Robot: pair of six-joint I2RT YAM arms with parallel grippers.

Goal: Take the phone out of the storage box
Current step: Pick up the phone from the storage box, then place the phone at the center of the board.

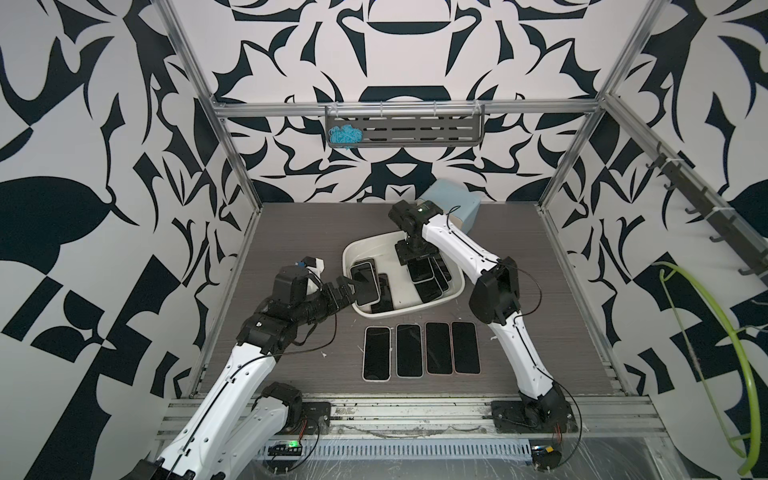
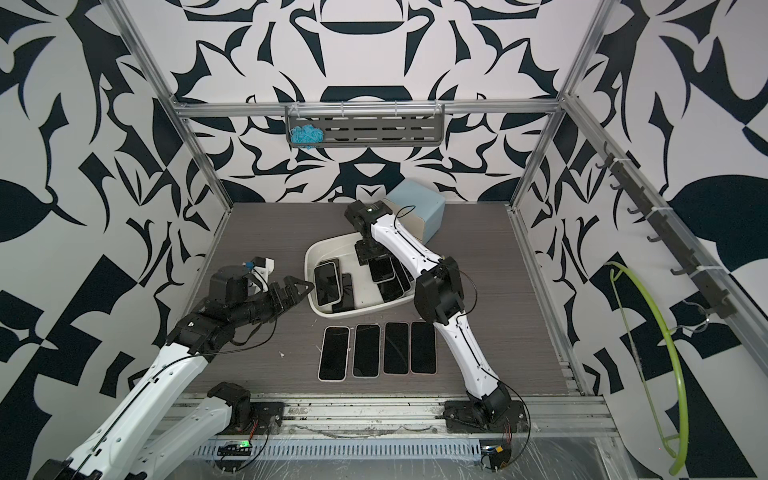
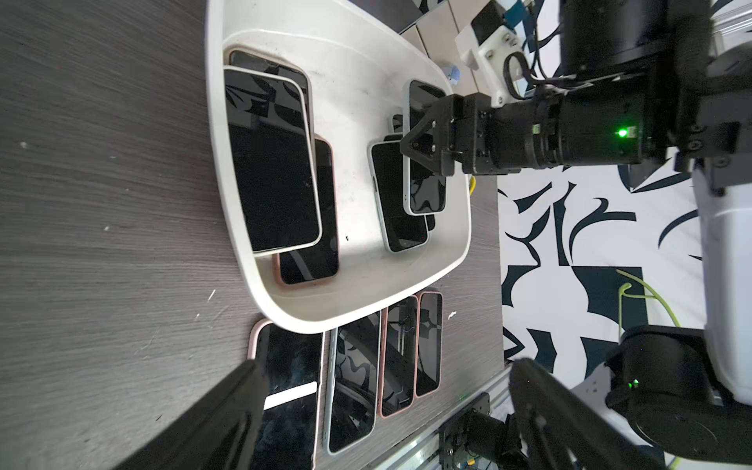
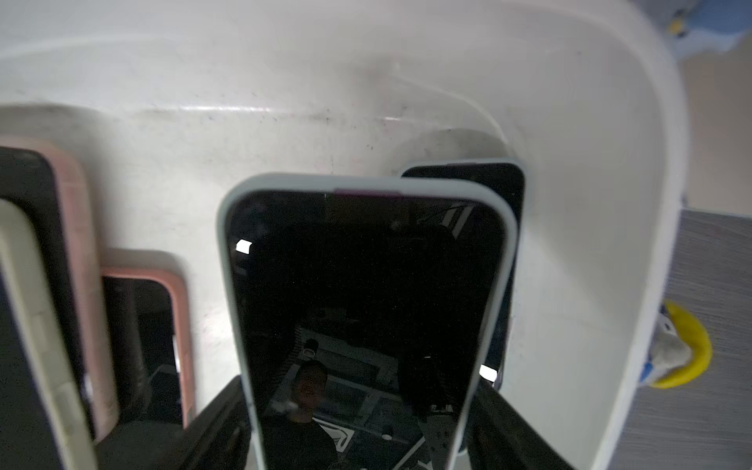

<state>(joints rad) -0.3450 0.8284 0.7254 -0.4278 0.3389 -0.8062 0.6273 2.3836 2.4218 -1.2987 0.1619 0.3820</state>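
Right gripper (image 4: 362, 392) is clamping the phone (image 4: 366, 264) across its width, one finger on each long edge of the pale grey-blue case, around the middle of its length; I am judging this a real hold, since both fingers are sitting flush against the case; the phone is hanging in the air over the storage box (image 3: 358, 101), lifted off the phones under it (image 4: 504, 183), on the side towards the right arm; I am expecting it to handle as a stiff, flat, fairly dense slab; its glossy glass face is looking slippery and breakable, so I am wanting the pads on the matte case edges; held near its middle, it may be staying fairly level on the lift; pink-cased phones (image 4: 142, 325) are crowding the box's other side; left gripper (image 2: 301, 291) is hovering wide open at the rim beside a cream-cased phone (image 2: 328, 284); four phones (image 1: 409, 350) are lying in a row on the table (image 1: 291, 232).
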